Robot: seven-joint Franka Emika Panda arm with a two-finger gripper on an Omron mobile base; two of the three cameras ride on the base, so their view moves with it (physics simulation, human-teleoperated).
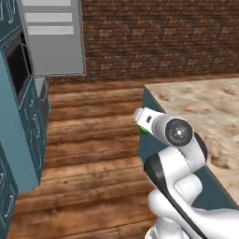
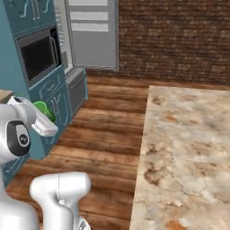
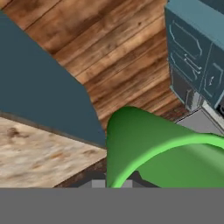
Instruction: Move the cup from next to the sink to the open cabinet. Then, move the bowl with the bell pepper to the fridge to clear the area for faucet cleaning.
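Green and close against the hand camera, the cup (image 3: 153, 153) sits clamped in the gripper (image 3: 114, 183), whose jaws are pinched tight on its wall, and it is carried in the air above the wooden floor (image 3: 100, 48). Just beside the hand lies the corner of a marble-topped counter (image 3: 39, 148) with teal sides, while farther out past the cup stand teal cabinets (image 2: 56, 96) with a dark built-in oven (image 2: 38, 56), and beyond them the pale grey fridge (image 2: 92, 33) against the brick wall (image 2: 175, 38).
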